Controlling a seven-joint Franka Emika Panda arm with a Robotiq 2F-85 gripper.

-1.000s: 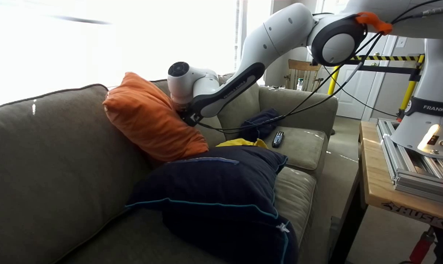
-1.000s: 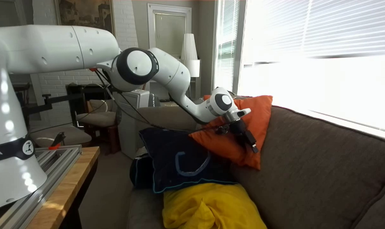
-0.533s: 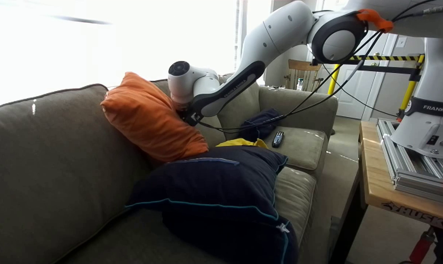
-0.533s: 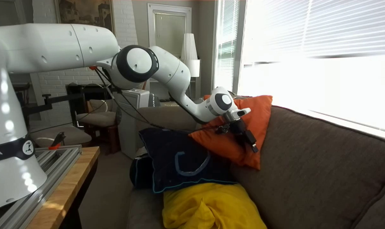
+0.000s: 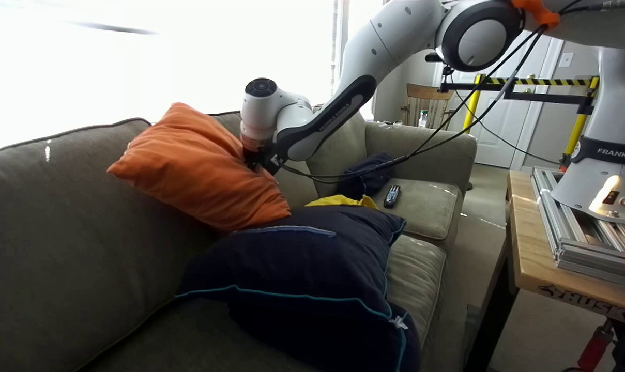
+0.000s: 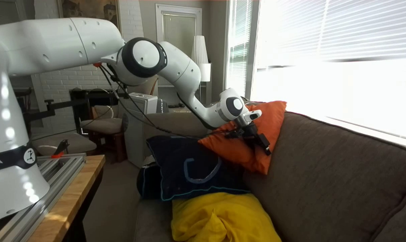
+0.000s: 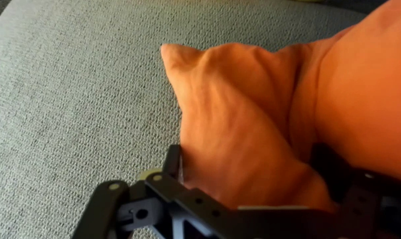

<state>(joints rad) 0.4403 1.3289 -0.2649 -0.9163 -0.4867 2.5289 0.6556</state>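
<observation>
One orange pillow [image 7: 233, 109] spreads across the wrist view, against the gray fabric of a sofa [image 7: 87, 83]. The tool [image 7: 248, 149] is spread wide, with a ridge of the orange pillow between its fingers [image 7: 172, 162]: one stands right at the pillow's edge, the other sinks into a crease.

In an exterior view, the orange pillow leans tilted against the backrest [image 5: 59, 232], its lower edge touching a navy pillow [image 5: 291, 263] just below it. The arm [image 5: 333, 119] reaches to the orange pillow's far side, where the tool is mostly hidden. Well apart from the orange pillow, a remote [image 5: 392, 196] lies on the seat; across the floor from it stands a wooden worktop [image 5: 524, 243].

In an exterior view, the tool points down along the front of the orange pillow. Below that pillow lie the navy one, marked with a light blue curve [image 6: 199, 180], and a yellow cloth bundle [image 6: 219, 218]. Well behind it is a white lamp [image 6: 200, 50].
</observation>
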